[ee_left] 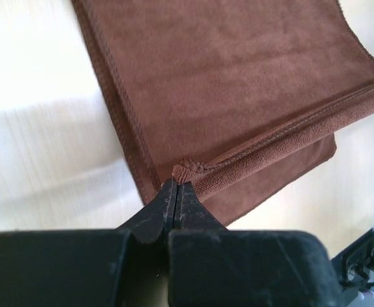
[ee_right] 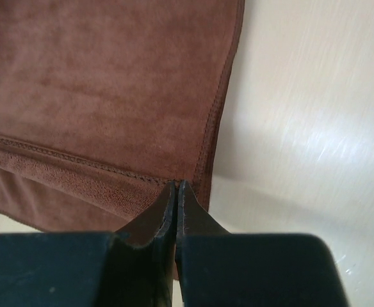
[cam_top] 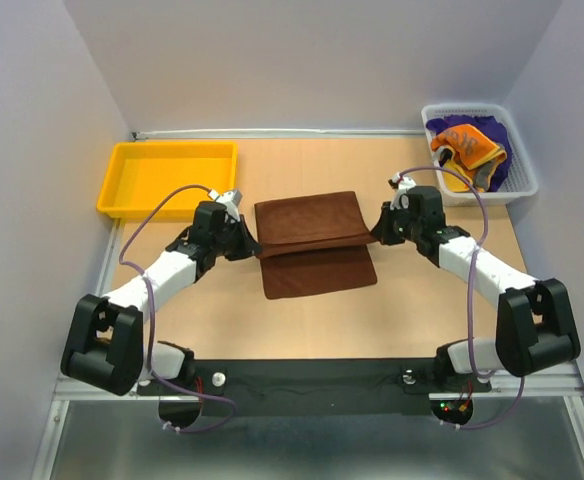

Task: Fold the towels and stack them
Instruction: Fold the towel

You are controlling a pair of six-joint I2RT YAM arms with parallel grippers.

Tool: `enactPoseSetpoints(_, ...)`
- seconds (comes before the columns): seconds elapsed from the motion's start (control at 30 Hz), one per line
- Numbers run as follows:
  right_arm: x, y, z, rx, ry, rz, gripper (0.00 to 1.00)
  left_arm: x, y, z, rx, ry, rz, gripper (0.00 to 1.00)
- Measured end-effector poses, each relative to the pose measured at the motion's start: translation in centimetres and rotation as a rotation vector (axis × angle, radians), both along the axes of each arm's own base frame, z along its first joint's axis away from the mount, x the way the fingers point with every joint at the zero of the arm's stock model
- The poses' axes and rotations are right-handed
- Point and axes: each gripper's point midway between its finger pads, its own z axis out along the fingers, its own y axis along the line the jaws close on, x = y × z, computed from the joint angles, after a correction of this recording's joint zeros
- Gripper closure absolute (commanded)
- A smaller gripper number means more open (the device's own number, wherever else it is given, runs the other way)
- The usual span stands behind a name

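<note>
Brown towel (cam_top: 312,235) held at both ends of its fold
The fold's left corner is clamped by the left end effector (cam_top: 250,243), its right corner by the right end effector (cam_top: 377,232); other towels (cam_top: 467,145) are heaped in the basket (cam_top: 528,182) beyond the right one.

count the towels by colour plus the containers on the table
brown towel: 1
purple towel: 1
orange towel: 1
yellow tray: 1
white basket: 1
total: 5, though the basket may hide more cloth underneath
</note>
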Motion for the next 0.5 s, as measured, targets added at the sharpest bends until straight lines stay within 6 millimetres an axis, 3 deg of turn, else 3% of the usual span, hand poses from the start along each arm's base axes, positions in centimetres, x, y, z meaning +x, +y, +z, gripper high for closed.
enactPoseSetpoints(0.3, -1.6, 0.1, -2.1, 0.039, 0.101, -0.037, 1.0, -0.3, 0.4, -0.2, 0.006, 0.009, 0.031, 1.0)
enactPoseSetpoints(0.43, -1.5, 0.1, -2.0, 0.047, 0.11, -0.048, 1.0, 1.1, 0.4, 1.4, 0.02, -0.014, 0.044, 1.0)
enactPoseSetpoints(0.5, -1.0, 0.2, -1.2, 0.052, 0.094, -0.051, 0.99, 2.0, 0.4, 3.1, 0.025, -0.047, 0.051, 1.0)
